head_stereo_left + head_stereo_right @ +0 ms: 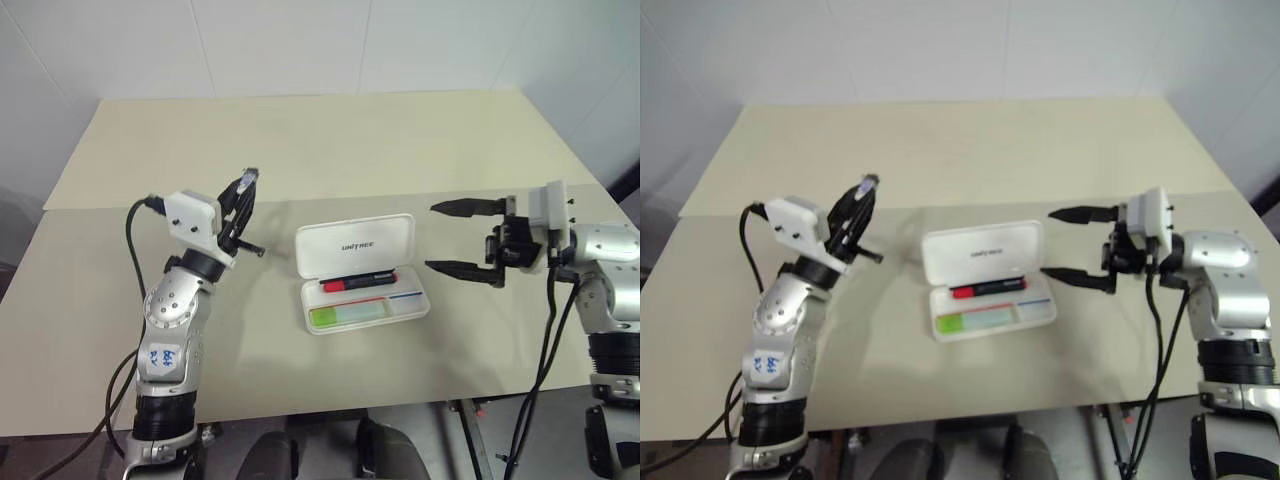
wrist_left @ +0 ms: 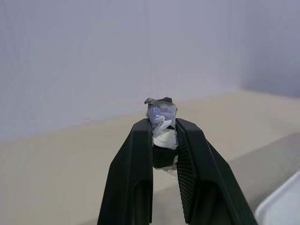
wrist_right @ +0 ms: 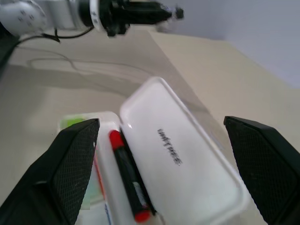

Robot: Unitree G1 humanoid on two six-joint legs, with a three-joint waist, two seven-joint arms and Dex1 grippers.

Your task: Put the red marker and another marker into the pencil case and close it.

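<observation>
The white pencil case [image 1: 355,245] lies open at mid-table, its lid tilted back. In its tray the red marker [image 1: 358,283] lies along the hinge side, and the other marker, a green-capped highlighter [image 1: 345,316], lies along the front side. My left gripper [image 1: 246,180] is raised to the left of the case, pointing up and away. Its fingers [image 2: 140,154] are shut on a small white and bluish wad [image 2: 161,117] at the tips. My right gripper [image 1: 432,237] hangs just right of the case, pointing at it, open wide and holding nothing.
The beige table [image 1: 300,140] is made of two joined boards, with a seam running just behind the case. A black cable [image 1: 130,250] loops off my left wrist. White walls stand behind the table.
</observation>
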